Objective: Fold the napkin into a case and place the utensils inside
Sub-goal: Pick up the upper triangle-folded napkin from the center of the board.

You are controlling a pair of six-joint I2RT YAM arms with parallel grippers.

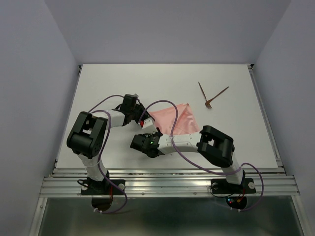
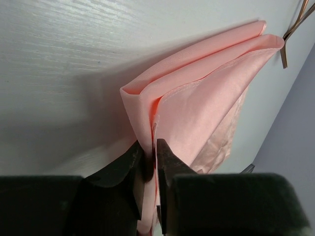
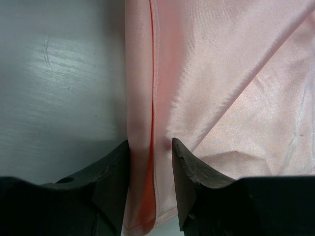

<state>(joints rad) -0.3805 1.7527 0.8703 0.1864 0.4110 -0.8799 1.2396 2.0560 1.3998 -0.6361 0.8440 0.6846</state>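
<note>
The salmon-pink napkin lies mid-table, folded over in layers into a broad four-sided shape, not a narrow case. Its doubled layers fan out in the left wrist view. My left gripper is at its left corner. The jaws stand a thin slit apart around the folded edge. My right gripper is at the near-left edge, open, with the hemmed edge lying loose between its fingers. The utensils, two thin reddish-brown sticks, one fork-tipped, lie crossed beyond the napkin's far right corner.
The white table is bounded by a metal rail at the near edge and side rails. Purple cables loop over both arms close to the napkin.
</note>
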